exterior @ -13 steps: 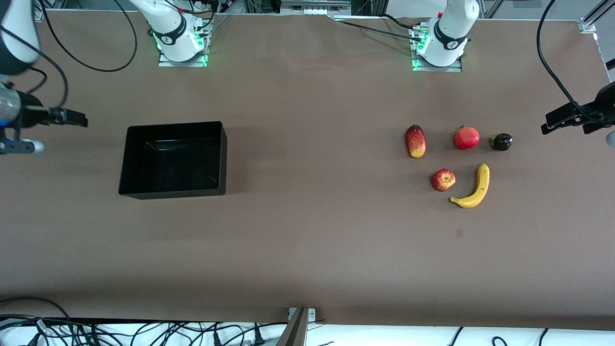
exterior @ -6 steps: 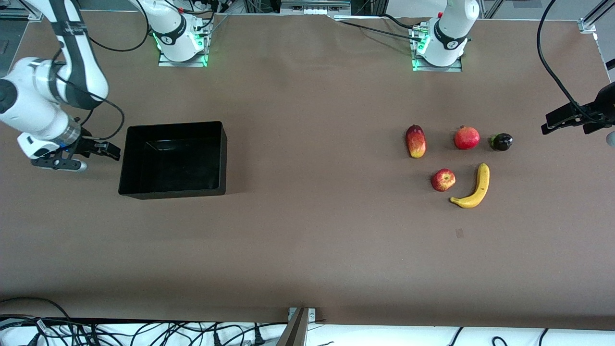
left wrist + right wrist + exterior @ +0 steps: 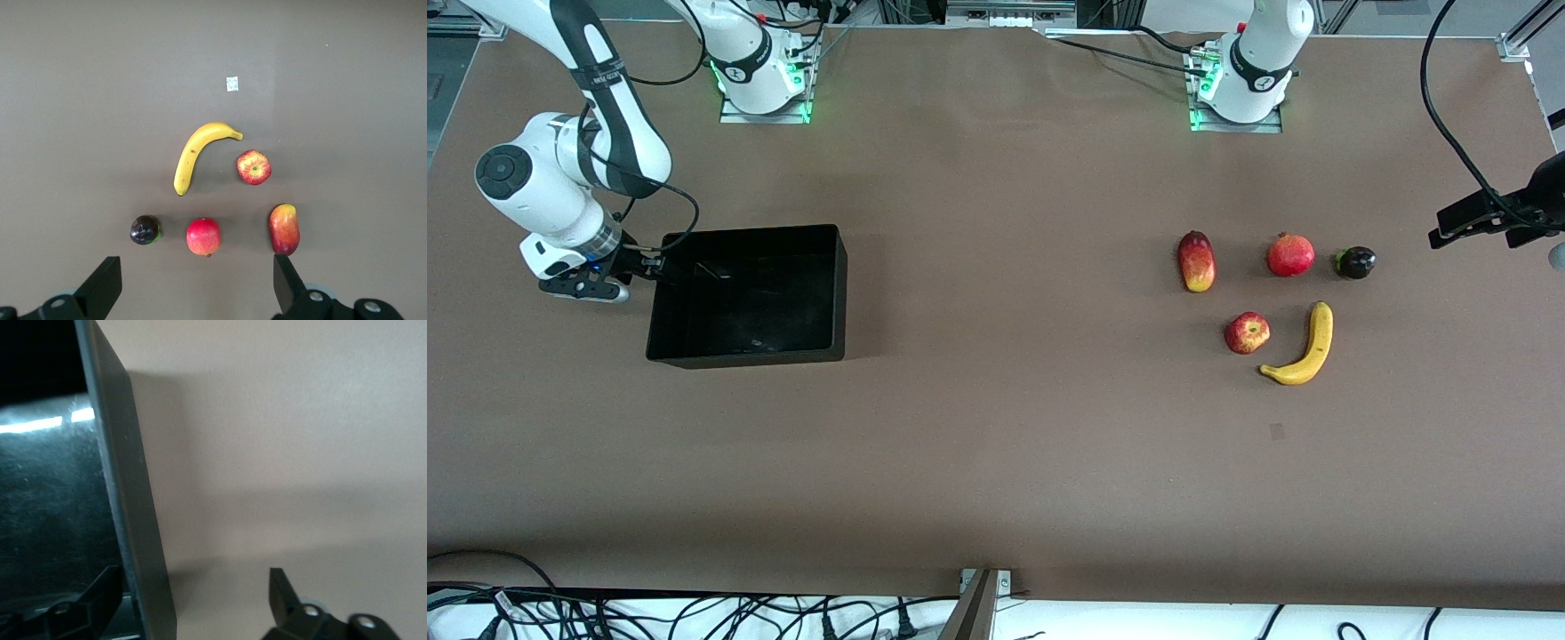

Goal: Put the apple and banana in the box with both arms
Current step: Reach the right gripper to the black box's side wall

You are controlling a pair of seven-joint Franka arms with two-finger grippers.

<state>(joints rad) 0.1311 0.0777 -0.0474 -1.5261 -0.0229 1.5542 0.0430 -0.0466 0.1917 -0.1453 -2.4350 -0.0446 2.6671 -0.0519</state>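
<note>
The black box (image 3: 747, 356) stands toward the right arm's end of the table. My right gripper (image 3: 647, 265) is open, low at the box's end wall (image 3: 127, 487), one finger inside the box and the other outside (image 3: 193, 587). The apple (image 3: 1247, 332) and the banana (image 3: 1303, 347) lie side by side toward the left arm's end. My left gripper (image 3: 1458, 222) is open and empty, high over the table's end beside the fruit. Its wrist view (image 3: 195, 293) looks down on the banana (image 3: 197, 157) and the apple (image 3: 254, 167).
A red-yellow mango (image 3: 1196, 260), a red pomegranate (image 3: 1290, 254) and a dark round fruit (image 3: 1355, 262) lie in a row, farther from the camera than the apple and banana. A small patch (image 3: 1277, 431) marks the cloth nearer the camera.
My right arm has swung in from the table's end and come down to the box's end wall. The left arm and the fruit have not moved.
</note>
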